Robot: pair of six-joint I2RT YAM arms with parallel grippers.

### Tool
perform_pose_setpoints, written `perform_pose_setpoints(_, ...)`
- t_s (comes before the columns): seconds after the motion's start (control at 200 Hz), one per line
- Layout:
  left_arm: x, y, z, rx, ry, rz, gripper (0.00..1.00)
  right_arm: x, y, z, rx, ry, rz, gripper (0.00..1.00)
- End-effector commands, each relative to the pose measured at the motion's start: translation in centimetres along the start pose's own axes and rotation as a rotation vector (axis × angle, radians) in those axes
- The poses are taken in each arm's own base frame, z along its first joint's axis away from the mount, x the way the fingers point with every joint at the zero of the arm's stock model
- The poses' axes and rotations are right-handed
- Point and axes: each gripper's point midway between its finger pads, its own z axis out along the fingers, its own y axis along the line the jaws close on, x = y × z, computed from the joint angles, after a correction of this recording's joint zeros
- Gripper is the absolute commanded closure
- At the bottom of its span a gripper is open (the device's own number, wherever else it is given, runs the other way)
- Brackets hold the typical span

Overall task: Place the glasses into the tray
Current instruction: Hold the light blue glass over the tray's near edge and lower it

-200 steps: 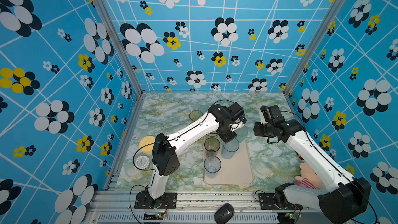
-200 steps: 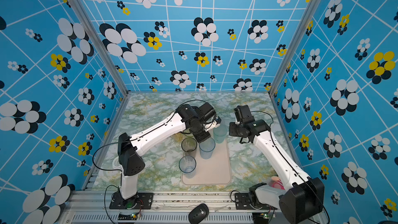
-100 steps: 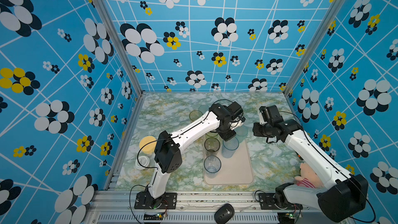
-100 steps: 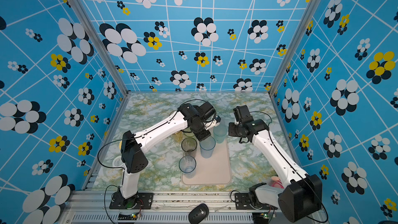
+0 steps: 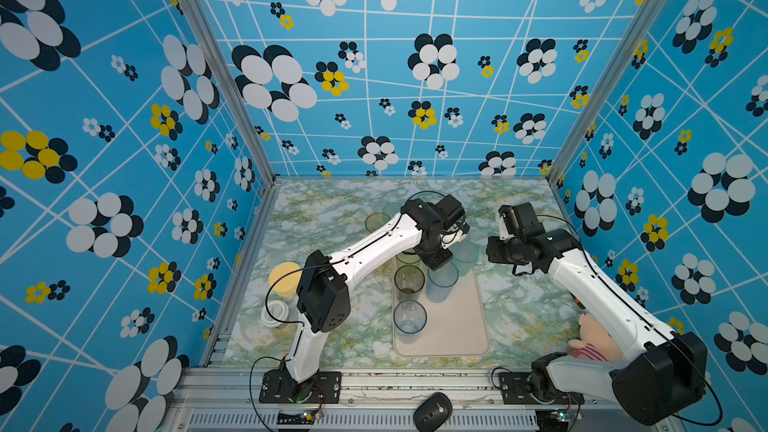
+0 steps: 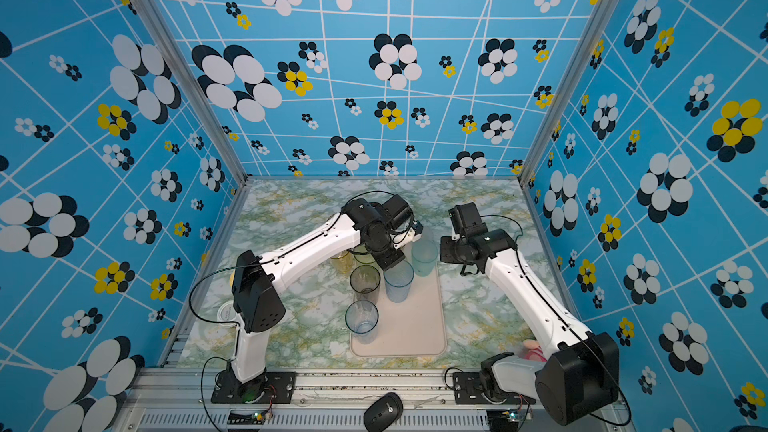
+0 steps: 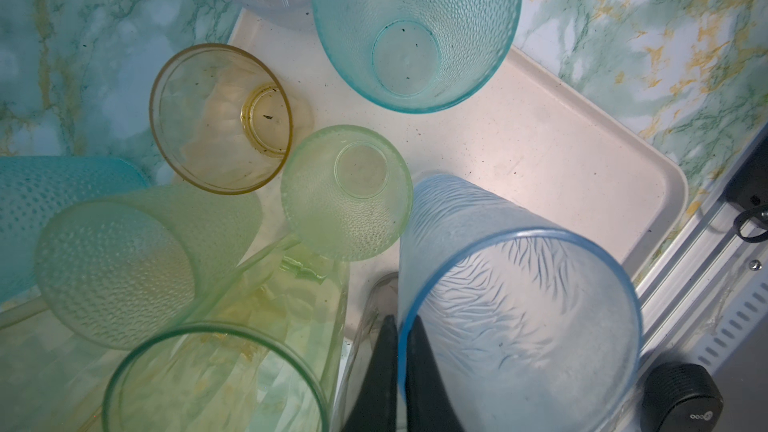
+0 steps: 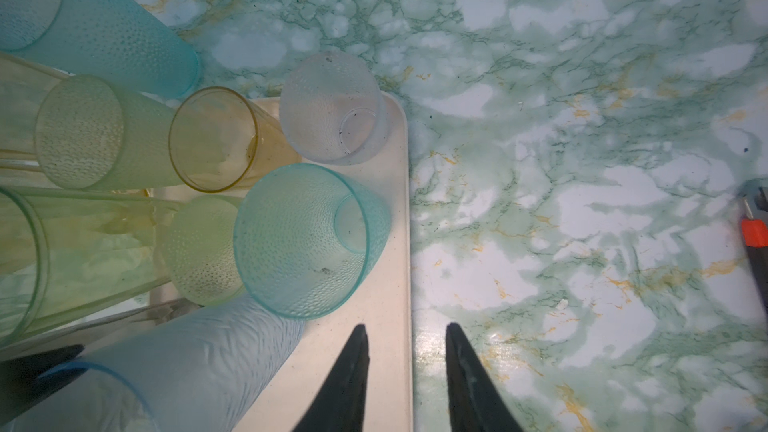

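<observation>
Blue ribbed glass (image 7: 519,326) rim pinched by left gripper (image 7: 402,326) at tray (image 7: 540,151); right gripper (image 8: 406,326) parted, empty.

Three walls close in the cell in both top views: a back wall (image 5: 395,76), a left wall (image 5: 104,160) and a right wall (image 5: 685,160). All are bright blue, crossed by thin white lines and scattered with flowers of white, black and yellow ovals. Bare aluminium posts (image 5: 219,72) stand tilted at the two far corners. The surface (image 5: 316,218) is glossy marble print in white, green and gold veins. A grey aluminium rail (image 5: 415,380) runs along its near edge. The light is even and bright, with soft shadows.
</observation>
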Motion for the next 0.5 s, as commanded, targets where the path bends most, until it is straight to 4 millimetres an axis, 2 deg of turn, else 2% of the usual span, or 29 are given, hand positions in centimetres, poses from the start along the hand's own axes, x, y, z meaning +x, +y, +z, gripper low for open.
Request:
perform_pose_setpoints(0.0,-0.12,0.06,0.04,0.013,-0.013,-0.001,0.99,0.27,-0.17,0.57,0.0,0.014,-0.005,0.66)
perform_pose_setpoints(0.495,0.37,0.44,0.54,0.015,0.003,-0.014,0.97,0.22,-0.08,0.81,0.0,0.021,-0.008,0.66)
